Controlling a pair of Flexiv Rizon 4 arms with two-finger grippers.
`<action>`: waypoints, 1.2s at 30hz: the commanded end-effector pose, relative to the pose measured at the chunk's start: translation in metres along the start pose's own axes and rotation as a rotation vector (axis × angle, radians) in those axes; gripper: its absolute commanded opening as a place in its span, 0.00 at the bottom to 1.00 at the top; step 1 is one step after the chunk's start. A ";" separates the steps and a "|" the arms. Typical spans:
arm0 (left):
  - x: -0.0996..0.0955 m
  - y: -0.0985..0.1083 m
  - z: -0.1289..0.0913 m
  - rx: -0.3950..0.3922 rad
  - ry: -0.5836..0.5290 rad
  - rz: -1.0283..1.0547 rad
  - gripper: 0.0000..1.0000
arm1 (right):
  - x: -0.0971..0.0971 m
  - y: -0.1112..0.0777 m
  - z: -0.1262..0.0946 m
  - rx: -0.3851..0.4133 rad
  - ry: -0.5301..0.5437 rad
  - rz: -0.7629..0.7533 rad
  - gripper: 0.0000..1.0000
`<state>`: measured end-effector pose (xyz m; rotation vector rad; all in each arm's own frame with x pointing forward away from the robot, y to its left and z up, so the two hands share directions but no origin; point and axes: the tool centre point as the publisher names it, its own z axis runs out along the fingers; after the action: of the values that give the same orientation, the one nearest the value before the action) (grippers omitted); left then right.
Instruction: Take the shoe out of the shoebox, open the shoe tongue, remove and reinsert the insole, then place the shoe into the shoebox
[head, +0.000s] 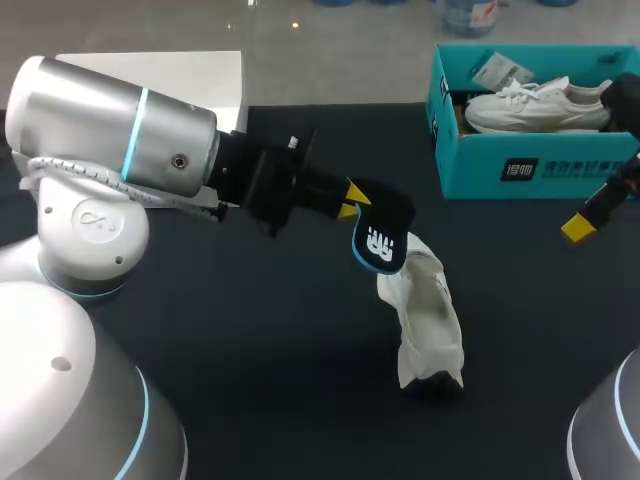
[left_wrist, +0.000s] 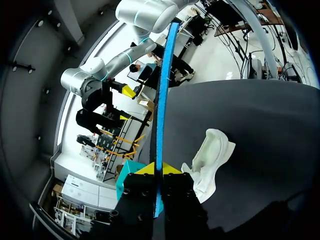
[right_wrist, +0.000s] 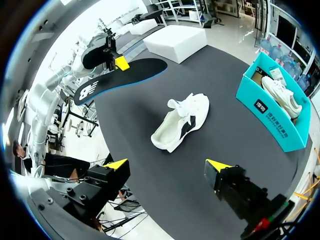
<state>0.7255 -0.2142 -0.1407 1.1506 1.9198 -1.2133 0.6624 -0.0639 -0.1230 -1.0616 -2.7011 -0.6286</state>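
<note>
Left gripper (head: 352, 201) is pinching a thin black foam insole (head: 380, 245), likely light, floppy, best held edgewise, above a white fabric sneaker (head: 425, 310); right gripper (right_wrist: 167, 165) is hovering far right, fingers spread.

White shoe (head: 425, 320) is standing upright on its sole, just below centre of frame, pale lining showing. Black insole (head: 380, 238), blue-edged with a white logo, is hanging in the air at centre frame, right over the shoe's upper end, with left gripper (head: 352, 201) pinching one long edge. Teal shoebox (head: 530, 172) is sitting open at upper right, holding a second shoe (head: 535, 108), also white.
</note>
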 end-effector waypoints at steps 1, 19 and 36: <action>-0.001 0.000 0.001 -0.002 0.003 0.001 0.00 | -0.002 0.002 0.001 0.005 0.002 0.001 1.00; 0.080 -0.064 0.008 0.124 0.111 -0.098 0.00 | -0.002 0.002 0.001 0.005 0.002 0.001 1.00; 0.127 -0.091 0.065 0.223 0.158 -0.130 0.00 | -0.002 0.002 0.001 0.005 0.002 0.001 1.00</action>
<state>0.5837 -0.2286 -0.2218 1.2804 2.0478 -1.4662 0.6624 -0.0638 -0.1234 -1.0616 -2.7005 -0.6300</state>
